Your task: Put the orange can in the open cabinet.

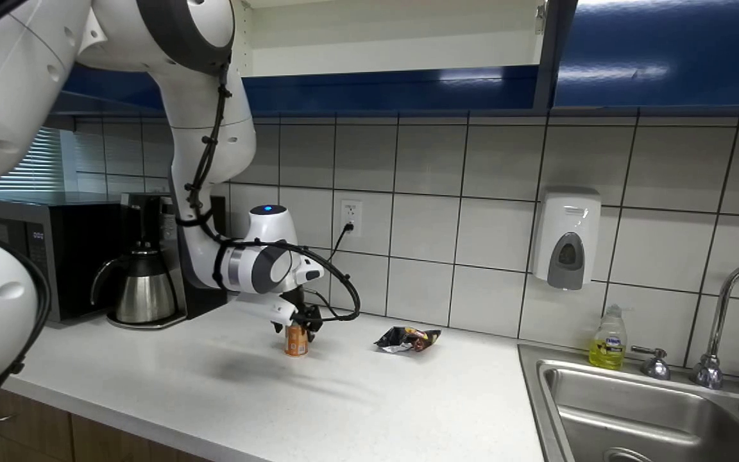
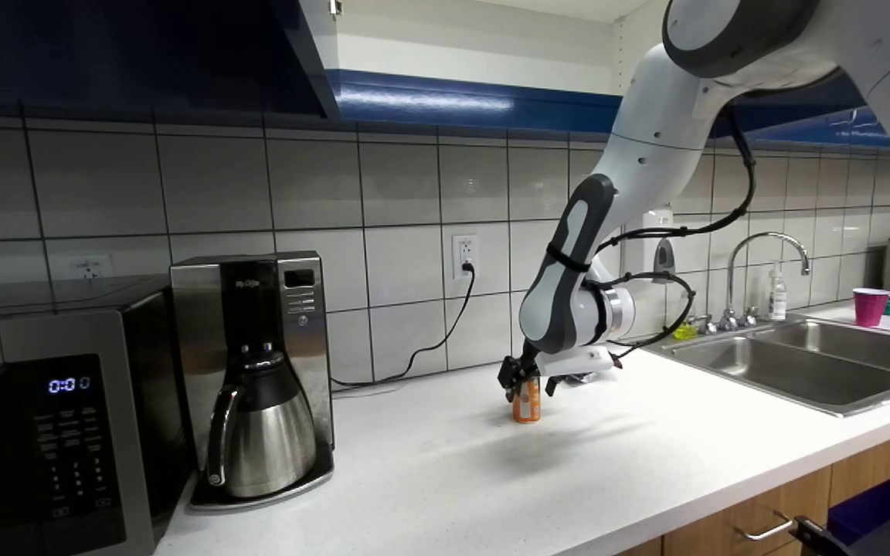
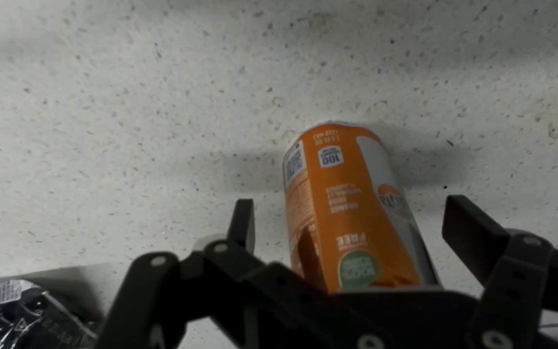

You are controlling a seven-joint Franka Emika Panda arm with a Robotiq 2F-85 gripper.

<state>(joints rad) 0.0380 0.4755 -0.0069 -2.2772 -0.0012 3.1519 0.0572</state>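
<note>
The orange can (image 1: 296, 342) stands upright on the counter in both exterior views (image 2: 527, 406). In the wrist view the can (image 3: 344, 194) lies between the two black fingers of my gripper (image 3: 350, 215). The fingers are spread, with a gap on each side of the can. My gripper (image 1: 297, 328) points down around the can's upper part, also in an exterior view (image 2: 529, 389). The can's top is hidden by the gripper. The open cabinet (image 1: 395, 38) is on the wall above, with a pale interior and blue edge, in both exterior views (image 2: 476, 46).
A dark packet (image 1: 407, 339) lies on the counter near the can, also in the wrist view (image 3: 22, 315). A coffee maker with a steel pot (image 2: 271, 432) and a microwave (image 2: 59, 425) stand at one end. A sink (image 1: 626, 410) and soap bottle (image 1: 609, 340) are at the other.
</note>
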